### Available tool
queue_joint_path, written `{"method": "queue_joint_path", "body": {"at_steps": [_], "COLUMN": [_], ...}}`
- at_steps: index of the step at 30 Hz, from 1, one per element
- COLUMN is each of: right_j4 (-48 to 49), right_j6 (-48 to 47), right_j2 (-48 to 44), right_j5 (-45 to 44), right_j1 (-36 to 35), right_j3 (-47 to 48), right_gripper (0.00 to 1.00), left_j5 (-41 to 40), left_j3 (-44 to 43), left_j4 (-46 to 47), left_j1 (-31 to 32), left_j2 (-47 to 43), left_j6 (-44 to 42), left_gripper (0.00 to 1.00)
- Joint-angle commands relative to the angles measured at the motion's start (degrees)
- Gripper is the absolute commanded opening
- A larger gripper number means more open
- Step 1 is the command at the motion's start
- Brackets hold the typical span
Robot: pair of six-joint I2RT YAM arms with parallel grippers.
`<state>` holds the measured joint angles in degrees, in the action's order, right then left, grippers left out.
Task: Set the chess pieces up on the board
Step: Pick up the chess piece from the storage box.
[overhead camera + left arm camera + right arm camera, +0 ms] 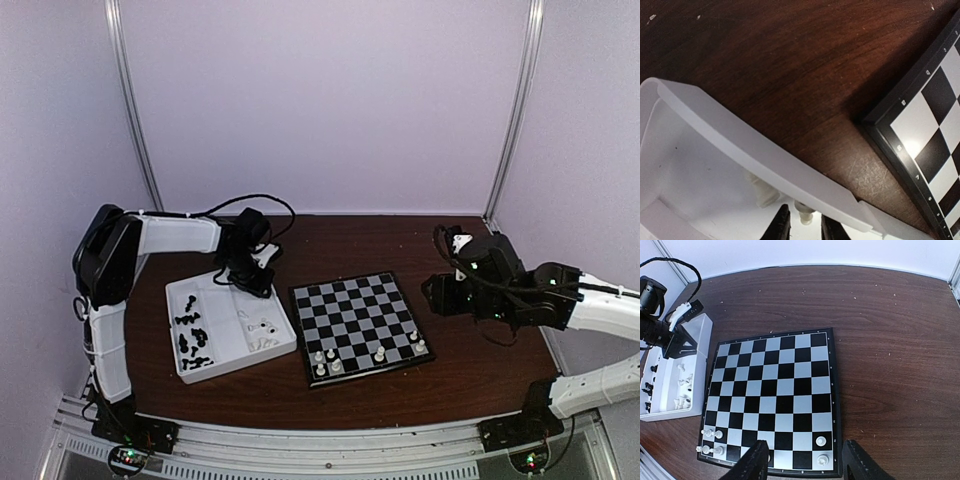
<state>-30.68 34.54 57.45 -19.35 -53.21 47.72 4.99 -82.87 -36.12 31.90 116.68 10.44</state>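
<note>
The board [352,312] lies mid-table with several cream-white pieces [331,361] on its near rows, two more at its near right corner [416,341]. My left gripper [256,284] hangs over the white tray's far right compartment. In the left wrist view its fingers [782,227] stand slightly apart around a cream-white piece [805,215], a small gap on each side; another white piece [762,193] lies beside it. My right gripper [433,292] is wide open and empty, just right of the board [775,390]. Its fingers [756,463] frame the board's near edge and two white pieces [821,441].
The white compartment tray [222,358] left of the board holds black pieces [192,336] and white pieces [263,330]. Its rim [755,150] runs close under the left wrist camera. Bare brown table surrounds the board. A black cable loops behind the left arm [262,202].
</note>
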Motion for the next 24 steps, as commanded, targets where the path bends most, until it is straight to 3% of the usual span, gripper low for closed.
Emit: {"method": "queue_joint_path", "body": {"at_steps": [1,12,15,24], "right_j4": [-1.2,-0.1,0.2,-1.1], "right_j6": [1.3,2.1,2.2,1.9], "right_j2": [-1.5,-0.4,-0.2,-0.1], "right_j5": [-0.6,0.2,0.3,1.4], "right_j1": [0.3,0.4,0.4,0.3], "right_j3": [-0.6,-0.5,-0.6,0.3], "right_gripper": [0.53,0.54,0.54,0.54], "left_j5": [0.9,1.5,1.7,3.6], "left_j3": [-1.7,-3.1,-3.7,0.1], "left_j4": [0.3,-1.2,-2.3,-0.8], "left_j1": [-0.3,-0.3,-0.3,-0.3], "left_j2": [2.0,4.4,4.6,-1.4], "left_j6": [-1.4,-0.7,-0.5,1.6], "left_gripper": [0.23,0.20,0.13,0.11]}}
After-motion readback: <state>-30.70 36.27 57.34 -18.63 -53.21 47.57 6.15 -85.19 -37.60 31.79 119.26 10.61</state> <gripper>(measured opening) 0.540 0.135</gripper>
